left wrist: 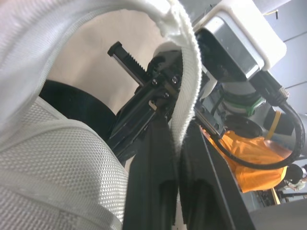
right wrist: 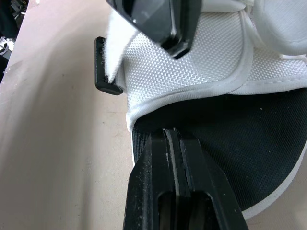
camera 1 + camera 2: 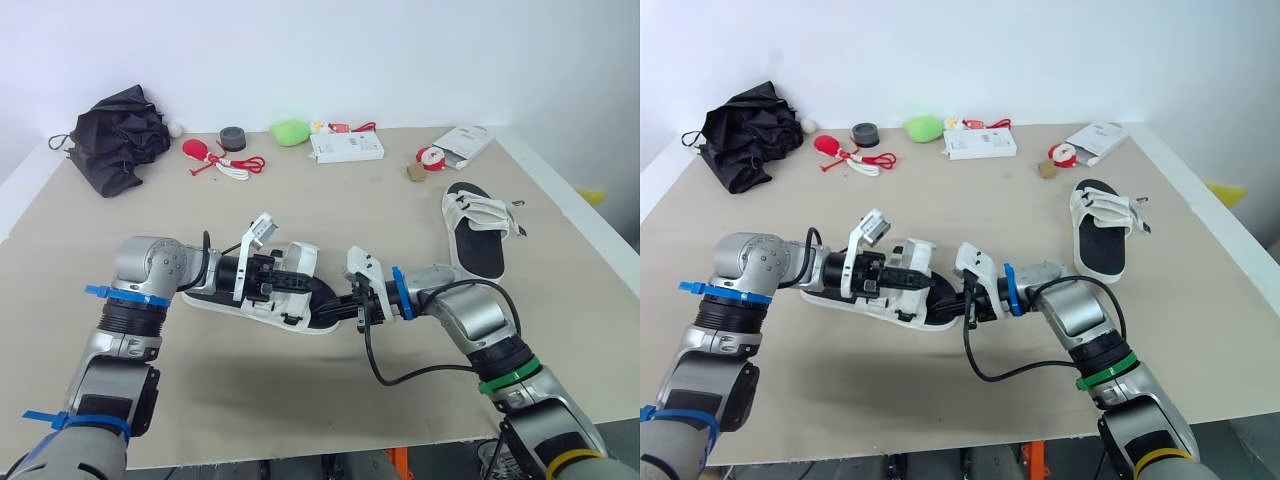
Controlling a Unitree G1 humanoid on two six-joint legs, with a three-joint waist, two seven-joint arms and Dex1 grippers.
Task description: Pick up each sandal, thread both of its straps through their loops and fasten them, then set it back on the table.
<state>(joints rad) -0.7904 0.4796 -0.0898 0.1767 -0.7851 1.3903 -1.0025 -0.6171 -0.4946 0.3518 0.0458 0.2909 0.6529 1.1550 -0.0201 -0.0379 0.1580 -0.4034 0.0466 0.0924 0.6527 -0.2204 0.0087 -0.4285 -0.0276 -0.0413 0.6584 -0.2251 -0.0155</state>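
Mid-frame the sandal (image 3: 298,258) lies on the table (image 3: 300,400) — the left gripper (image 1: 177,127) is closed on its white strap (image 1: 191,81), likely to lead it to the loop (image 2: 101,67), while the right gripper (image 2: 173,136), fingers (image 2: 148,182) pressed together and empty, rests at the footbed (image 2: 249,139) — apparently steadying it.

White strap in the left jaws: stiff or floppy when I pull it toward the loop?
Likely floppy: the strap curves in a loose arc. Its woven texture should resist slipping. The thin-soled sandal may drag along.
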